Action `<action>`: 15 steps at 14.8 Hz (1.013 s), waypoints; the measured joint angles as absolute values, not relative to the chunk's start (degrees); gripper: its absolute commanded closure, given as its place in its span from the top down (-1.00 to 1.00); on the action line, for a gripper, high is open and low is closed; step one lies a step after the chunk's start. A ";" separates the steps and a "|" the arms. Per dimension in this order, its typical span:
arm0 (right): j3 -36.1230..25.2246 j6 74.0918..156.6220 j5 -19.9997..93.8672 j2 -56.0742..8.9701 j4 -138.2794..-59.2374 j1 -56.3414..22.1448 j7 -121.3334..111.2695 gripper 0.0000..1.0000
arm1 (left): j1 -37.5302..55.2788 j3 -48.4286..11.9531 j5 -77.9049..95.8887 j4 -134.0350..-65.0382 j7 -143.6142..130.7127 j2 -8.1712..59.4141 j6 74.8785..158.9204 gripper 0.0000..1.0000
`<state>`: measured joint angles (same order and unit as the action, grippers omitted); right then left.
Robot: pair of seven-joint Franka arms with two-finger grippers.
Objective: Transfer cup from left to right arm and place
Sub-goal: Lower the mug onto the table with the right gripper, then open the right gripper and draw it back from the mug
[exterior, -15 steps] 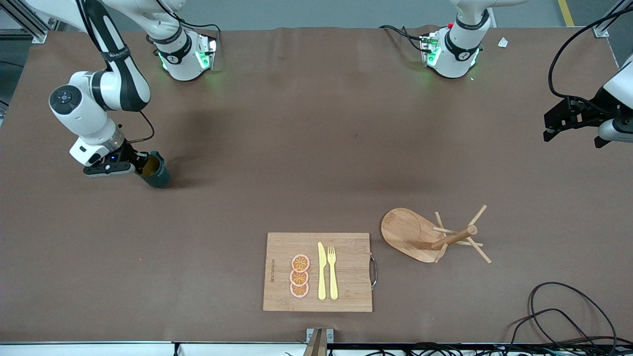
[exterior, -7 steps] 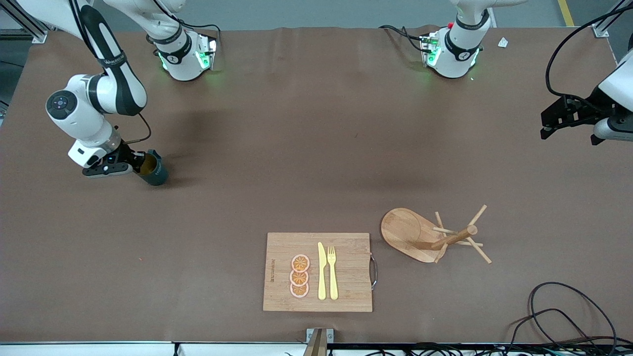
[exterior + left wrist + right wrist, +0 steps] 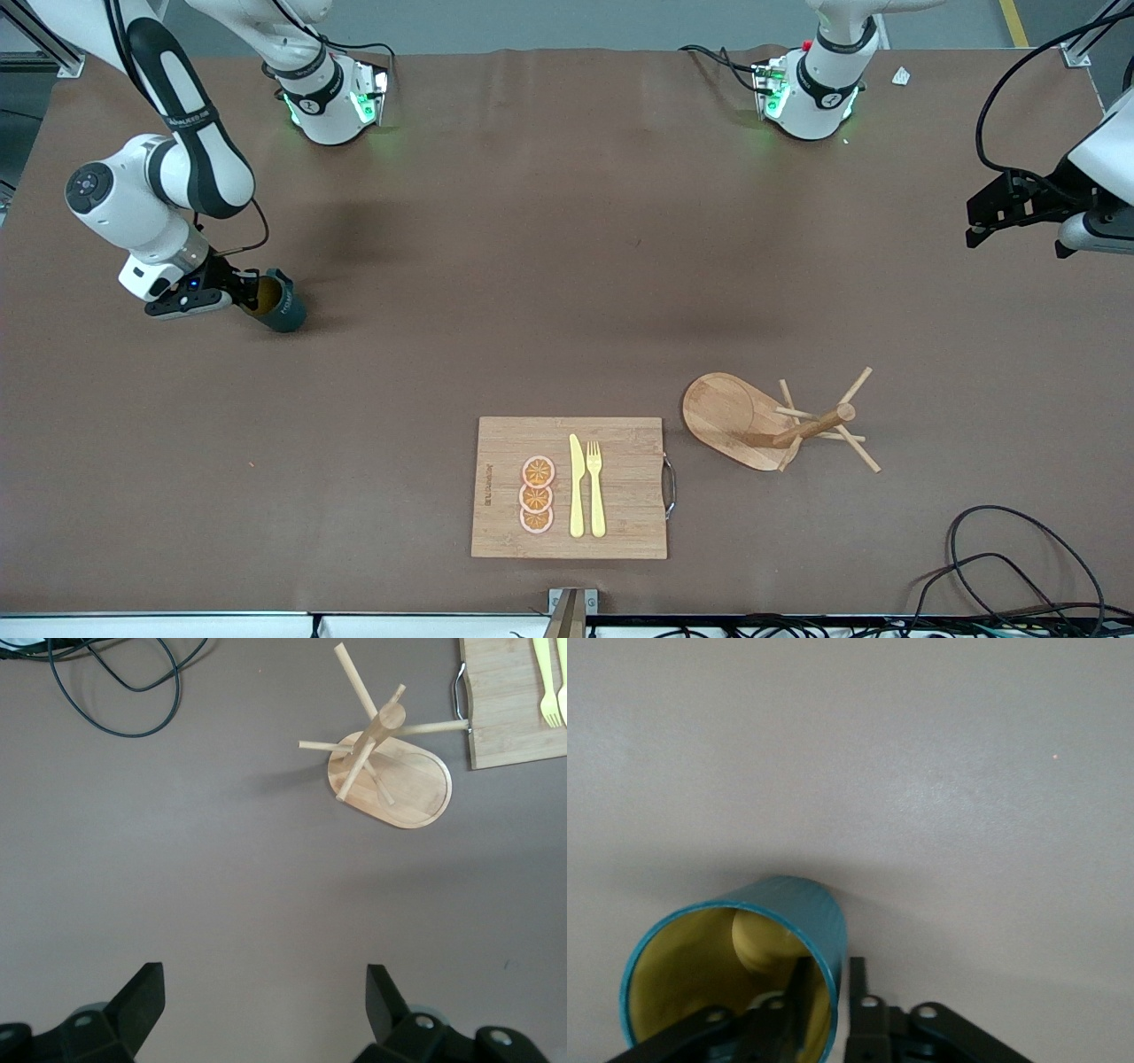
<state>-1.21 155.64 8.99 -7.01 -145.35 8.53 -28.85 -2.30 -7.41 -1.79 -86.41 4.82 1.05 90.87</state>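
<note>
I find the cup (image 3: 280,305) on the worktop (image 3: 549,266) at the right arm's end, standing upright on its base, its mouth turned up. It looks rigid and light, likely ceramic: a glazed, slippery, breakable wall. The rim is the sensible hold, and the right hand is letting go of it, one finger (image 3: 799,992) inside the yellow interior, one outside. The handle is visible at the far side. I judge placement nearly complete; the cup is upright and being released. The left hand (image 3: 1019,211) waits, spread wide and empty, over the left arm's end. A bamboo cutting board (image 3: 567,487) and mug tree (image 3: 780,425) lie nearer the camera.
</note>
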 measured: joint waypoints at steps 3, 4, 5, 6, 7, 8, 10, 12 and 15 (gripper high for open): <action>-1.14 155.65 9.02 -7.62 -145.31 8.53 -28.86 0.81 | -2.30 -7.39 -1.79 -86.42 4.78 1.05 90.72 1.00; -1.13 155.45 9.03 -7.72 -145.22 8.53 -28.87 0.87 | -2.30 -7.39 -1.79 -86.42 4.78 1.05 90.72 1.00; -1.12 154.43 9.08 -7.73 -144.92 8.53 -28.87 0.89 | -2.30 -7.38 -1.79 -86.42 4.78 1.05 90.72 1.00; -1.12 152.52 9.26 -7.73 -144.22 8.53 -28.87 0.93 | -2.30 -7.38 -1.79 -86.42 4.78 1.05 90.72 1.00; -1.12 150.32 9.57 -7.73 -143.14 8.53 -28.93 0.94 | -2.31 -7.37 -1.79 -86.42 4.78 1.05 90.72 1.00; -1.13 148.30 9.90 -7.72 -141.82 8.53 -29.00 0.95 | -2.32 -7.35 -1.79 -86.42 4.78 1.05 90.72 1.00; -1.14 145.39 9.99 -7.64 -139.25 8.53 -29.02 1.00 | -2.34 -7.28 -1.79 -86.42 4.78 1.05 90.72 1.00; -1.19 142.82 10.01 -7.53 -136.88 8.54 -29.08 1.00 | -2.34 -7.27 -1.79 -86.42 4.78 1.05 90.72 1.00; -1.38 138.45 10.03 -7.29 -132.94 8.64 -29.29 1.00 | -2.34 -7.25 -1.79 -86.42 4.77 1.05 90.72 1.00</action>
